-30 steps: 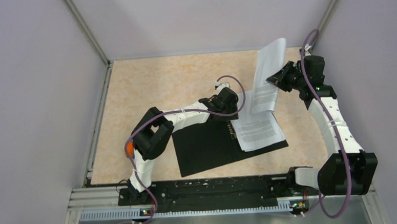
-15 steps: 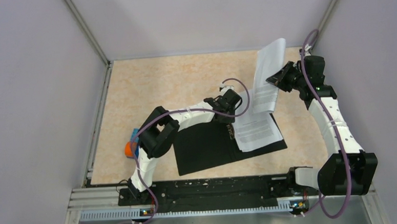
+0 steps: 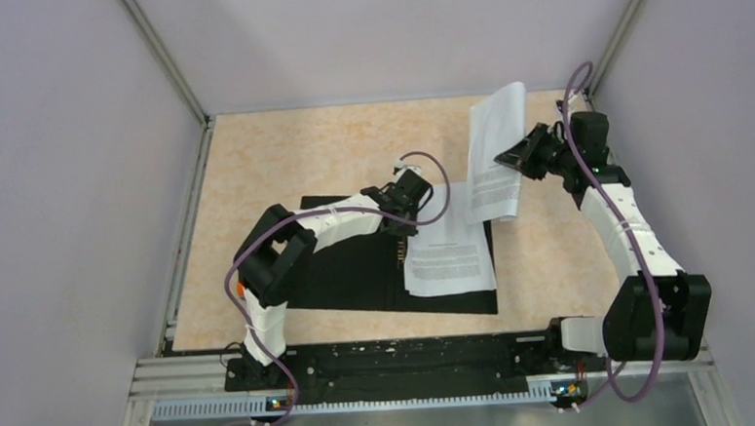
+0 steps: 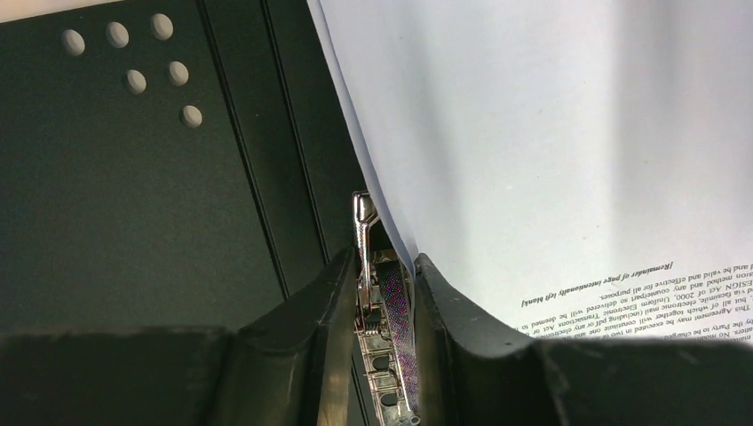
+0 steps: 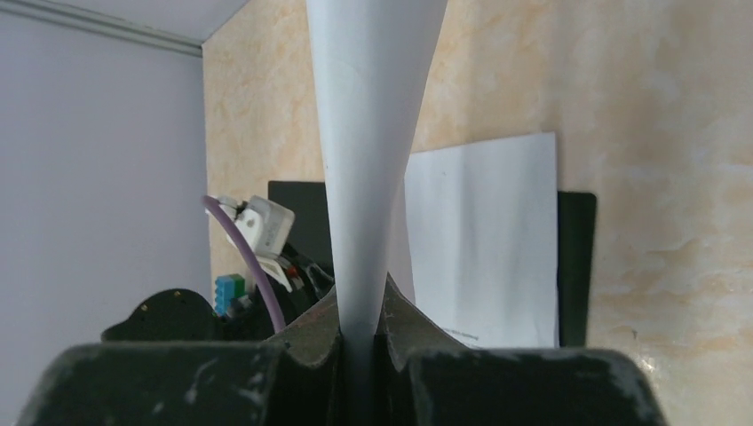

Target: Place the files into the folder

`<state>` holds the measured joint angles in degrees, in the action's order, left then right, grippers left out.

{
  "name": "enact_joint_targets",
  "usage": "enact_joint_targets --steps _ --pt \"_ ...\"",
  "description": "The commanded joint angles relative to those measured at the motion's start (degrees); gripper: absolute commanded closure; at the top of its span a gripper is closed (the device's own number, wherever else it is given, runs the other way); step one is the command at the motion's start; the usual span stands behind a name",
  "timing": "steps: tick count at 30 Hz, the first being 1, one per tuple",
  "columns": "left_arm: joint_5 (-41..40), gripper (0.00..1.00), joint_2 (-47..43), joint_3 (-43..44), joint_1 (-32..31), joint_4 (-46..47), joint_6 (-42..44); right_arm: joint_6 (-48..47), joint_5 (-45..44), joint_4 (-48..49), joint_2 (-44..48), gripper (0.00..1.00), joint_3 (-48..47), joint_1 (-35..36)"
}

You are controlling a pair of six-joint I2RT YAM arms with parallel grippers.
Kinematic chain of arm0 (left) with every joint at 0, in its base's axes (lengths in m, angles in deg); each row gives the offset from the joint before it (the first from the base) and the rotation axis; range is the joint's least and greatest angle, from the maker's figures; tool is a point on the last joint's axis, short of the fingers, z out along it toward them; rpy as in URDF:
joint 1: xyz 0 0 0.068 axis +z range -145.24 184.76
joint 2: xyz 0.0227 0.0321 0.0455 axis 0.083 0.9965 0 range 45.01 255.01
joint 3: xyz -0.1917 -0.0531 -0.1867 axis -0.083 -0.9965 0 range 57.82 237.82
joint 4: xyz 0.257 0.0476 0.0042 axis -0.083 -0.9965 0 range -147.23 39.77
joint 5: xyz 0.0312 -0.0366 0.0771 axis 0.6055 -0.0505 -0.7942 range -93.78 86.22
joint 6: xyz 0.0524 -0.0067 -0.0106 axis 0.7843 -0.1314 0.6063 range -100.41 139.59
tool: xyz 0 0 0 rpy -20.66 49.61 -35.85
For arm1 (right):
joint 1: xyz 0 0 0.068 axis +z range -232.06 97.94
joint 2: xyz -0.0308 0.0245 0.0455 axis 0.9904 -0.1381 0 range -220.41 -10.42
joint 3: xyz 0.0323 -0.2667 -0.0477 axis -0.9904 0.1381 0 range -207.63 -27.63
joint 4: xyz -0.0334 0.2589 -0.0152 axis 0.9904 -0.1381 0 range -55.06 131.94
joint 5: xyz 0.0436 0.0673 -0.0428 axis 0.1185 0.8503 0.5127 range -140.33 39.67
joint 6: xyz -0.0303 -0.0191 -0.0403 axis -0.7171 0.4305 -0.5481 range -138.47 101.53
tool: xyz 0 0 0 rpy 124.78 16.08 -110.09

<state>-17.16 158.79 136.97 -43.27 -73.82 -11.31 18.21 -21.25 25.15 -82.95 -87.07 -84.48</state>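
1. While the folder (image 3: 347, 268) lies open on the table (image 3: 292, 149) with its black inside facing up, a flat sheet (image 3: 449, 258) of the files is seen resting on its right half.
2. The lifted files (image 3: 487, 139) are pinched at one edge by the right gripper (image 3: 509, 157), whose jaws are closed on the paper.
3. These sheets are held nearly upright at the folder's far right corner, their lower edge near the flat sheet.
4. The left gripper (image 4: 380, 262) is set over the metal spine clip (image 4: 362, 226), with one finger at each side.
5. Whether the clip is actually squeezed cannot be told.
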Motion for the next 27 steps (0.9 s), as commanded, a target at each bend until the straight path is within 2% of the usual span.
enact_joint_targets --steps 1,3,9,12,15,20,23,27 --pt "1.5 0.71 -4.7 -5.5 2.8 -1.6 0.6 2.1 5.2 5.7 -2.3 0.93 2.0 1.0" --pt "2.3 0.66 -5.9 -6.2 3.0 -1.1 1.2 2.7 5.4 6.7 -2.7 0.93 2.7 2.1" --pt "6.6 0.39 -10.1 -5.4 4.1 -1.1 0.9 5.5 7.5 10.3 -3.2 0.94 6.0 6.2" --pt "8.2 0.29 -13.4 -5.5 5.7 -2.2 -0.5 7.5 9.1 13.0 -3.3 0.93 8.1 7.6" --pt "12.3 0.26 -17.9 -8.9 7.9 -1.4 -3.2 8.3 9.8 14.2 -3.6 0.93 9.5 9.6" --pt "22.4 0.24 -26.4 -19.9 9.6 5.6 -10.5 12.3 12.6 20.4 -3.9 0.93 13.0 11.3" --pt "28.9 0.21 -28.5 -27.9 9.4 14.0 -16.0 12.4 12.1 20.6 -4.2 0.93 13.2 12.7" --pt "32.9 0.14 -28.8 -36.2 9.4 27.5 -21.8 12.1 11.5 20.5 -5.1 0.93 13.7 14.2"
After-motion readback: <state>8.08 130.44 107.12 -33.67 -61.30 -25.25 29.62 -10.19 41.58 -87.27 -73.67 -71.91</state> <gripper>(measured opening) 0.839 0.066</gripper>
